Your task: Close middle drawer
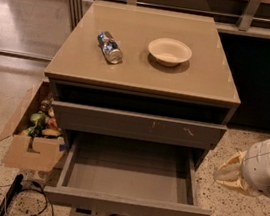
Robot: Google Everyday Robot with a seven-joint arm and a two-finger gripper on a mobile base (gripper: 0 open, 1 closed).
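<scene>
The middle drawer [125, 205] is pulled far out of the grey-brown cabinet [199, 84]. Its plain front faces me at the bottom of the view, and its flat grey inside holds nothing. Above it is the like drawer with white scuff marks [98, 119], pushed almost in. My gripper [229, 173], with cream fingers on a white wrist, hangs at the right. It is beside the open drawer's right side, about level with the drawer's back half, and apart from it.
A crushed can [109, 47] lies on its side and a shallow white bowl [170, 51] stands on the cabinet top. An open cardboard box [30, 150] of small items sits on the floor left of the cabinet. Black cables [15, 196] lie at the bottom left.
</scene>
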